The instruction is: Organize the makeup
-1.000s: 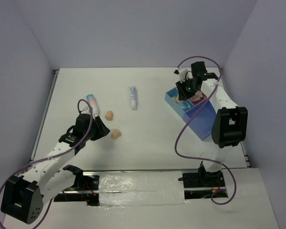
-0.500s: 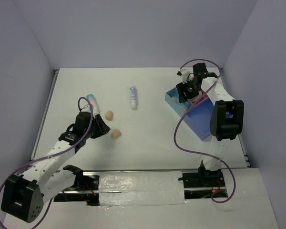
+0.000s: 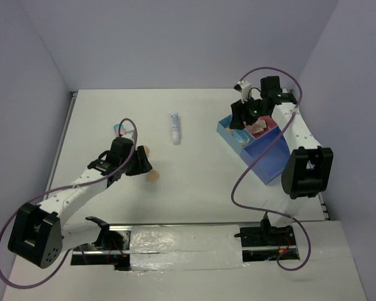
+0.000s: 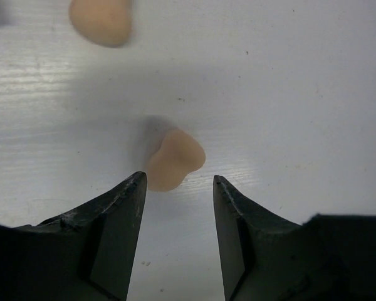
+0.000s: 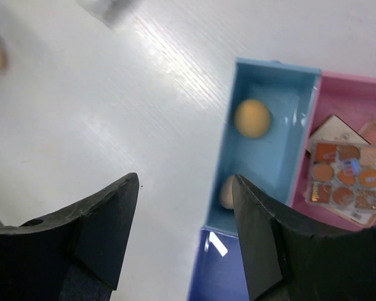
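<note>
Peach sponge (image 4: 174, 160) lies just ahead of the left gripper (image 4: 178, 185) and its spread tips, with open table (image 4: 301, 94) rightward. Right gripper (image 5: 186, 182), spread, hangs beside the tray (image 5: 276, 64).

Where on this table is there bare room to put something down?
Bare table between the white tube and the tray, and along the far edge. Crowded around the sponges by the left gripper, and inside the tray's pink section.

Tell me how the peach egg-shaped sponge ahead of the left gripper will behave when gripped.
The peach egg-shaped sponge looks soft and matte, so it will probably squash between the fingers of the open left gripper rather than slip. Its rounded, tapered body lies on its side, so a nudge would likely roll it.
</note>
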Available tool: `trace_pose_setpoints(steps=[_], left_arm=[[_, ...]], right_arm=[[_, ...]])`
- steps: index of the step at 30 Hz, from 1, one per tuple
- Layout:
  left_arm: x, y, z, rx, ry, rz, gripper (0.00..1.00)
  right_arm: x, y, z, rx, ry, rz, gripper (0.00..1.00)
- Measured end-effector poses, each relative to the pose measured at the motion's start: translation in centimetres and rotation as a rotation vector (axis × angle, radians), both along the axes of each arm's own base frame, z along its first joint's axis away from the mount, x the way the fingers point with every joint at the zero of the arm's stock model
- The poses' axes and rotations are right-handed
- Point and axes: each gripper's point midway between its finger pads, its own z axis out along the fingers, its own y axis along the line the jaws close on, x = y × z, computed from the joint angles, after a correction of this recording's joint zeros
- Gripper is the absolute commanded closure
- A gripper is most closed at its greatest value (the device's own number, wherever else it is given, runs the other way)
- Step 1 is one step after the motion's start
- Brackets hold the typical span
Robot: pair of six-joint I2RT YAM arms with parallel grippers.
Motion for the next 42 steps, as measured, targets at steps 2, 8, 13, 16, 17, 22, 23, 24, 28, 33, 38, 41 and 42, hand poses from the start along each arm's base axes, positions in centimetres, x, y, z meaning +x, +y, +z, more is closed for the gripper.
trace_pose_setpoints(steps=[2, 8, 13, 16, 17, 22, 23, 24, 28, 33, 38, 41, 42], left_arm=[[0.1, -1.0, -0.1, 0.023, 0.011, -0.046, 0.45], [-0.5, -3.0, -1.8, 0.122, 0.071, -0.154, 0.5], [-0.9, -2.7, -3.1, 0.226, 0.118, -0.177, 0.47], [-0.7, -2.4, -3.3, 0.271, 0.127, -0.172, 0.47], [-0.6, -2.2, -3.5, 0.29, 0.131, -0.175, 0.47], [-0.3, -1.8, -4.8, 0.365, 0.168, -0.178, 0.52], [-0.3, -1.9, -5.1, 0.374, 0.175, -0.181, 0.53], [-0.3, -1.9, -5.3, 0.381, 0.18, -0.185, 0.55], [0.0, -2.1, -5.7, 0.407, 0.185, -0.205, 0.7], [0.4, -2.3, -5.9, 0.421, 0.2, -0.201, 1.0], [0.3, -2.9, -5.5, 0.391, 0.206, -0.219, 1.0], [0.3, -4.0, -4.3, 0.323, 0.185, -0.241, 1.0], [0.3, -4.6, -3.7, 0.292, 0.17, -0.254, 1.0]], right_arm=[[-0.9, 1.0, 1.2, 0.034, -0.021, 0.034, 0.3], [-4.5, 4.5, 0.5, 0.091, 0.024, 0.137, 0.3], [-6.3, 5.9, -1.1, 0.104, 0.084, 0.176, 0.3], [-6.7, 6.6, -1.1, 0.112, 0.094, 0.192, 0.3], [-6.7, 6.7, -1.1, 0.114, 0.094, 0.195, 0.29], [-7.2, 7.8, -1.1, 0.121, 0.102, 0.215, 0.28], [-7.3, 8.0, -1.1, 0.122, 0.103, 0.221, 0.28], [-7.5, 8.3, -1.2, 0.122, 0.105, 0.227, 0.28], [-8.2, 9.3, -1.3, 0.133, 0.123, 0.249, 0.27], [-9.5, 11.1, -1.0, 0.161, 0.15, 0.297, 0.27], [-11.4, 13.7, -0.8, 0.23, 0.205, 0.399, 0.25], [-12.7, 15.0, -0.3, 0.286, 0.209, 0.483, 0.11], [-13.1, 15.3, -0.2, 0.302, 0.196, 0.516, 0.06]])
